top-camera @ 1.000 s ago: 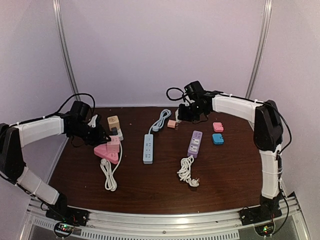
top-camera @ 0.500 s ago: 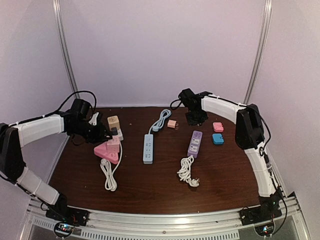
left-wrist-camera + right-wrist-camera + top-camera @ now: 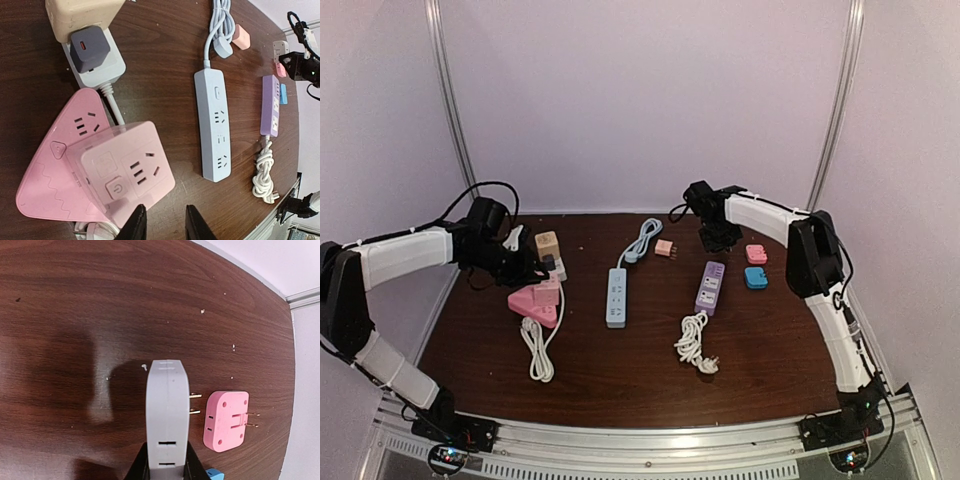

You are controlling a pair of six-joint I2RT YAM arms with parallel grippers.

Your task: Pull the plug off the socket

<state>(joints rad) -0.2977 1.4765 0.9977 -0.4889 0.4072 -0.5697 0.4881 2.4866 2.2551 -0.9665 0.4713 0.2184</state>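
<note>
Here, at the lower edge of the left wrist view, the left gripper [image 3: 165, 226] stands beside the pink cube socket [image 3: 125, 170], its jaws narrowly apart with nothing between them. In the right wrist view, the right gripper [image 3: 167, 467] clamps the grey plug [image 3: 167, 400] above the table [image 3: 75, 300], prongs pointing right toward a pink plug [image 3: 226, 420].
</note>
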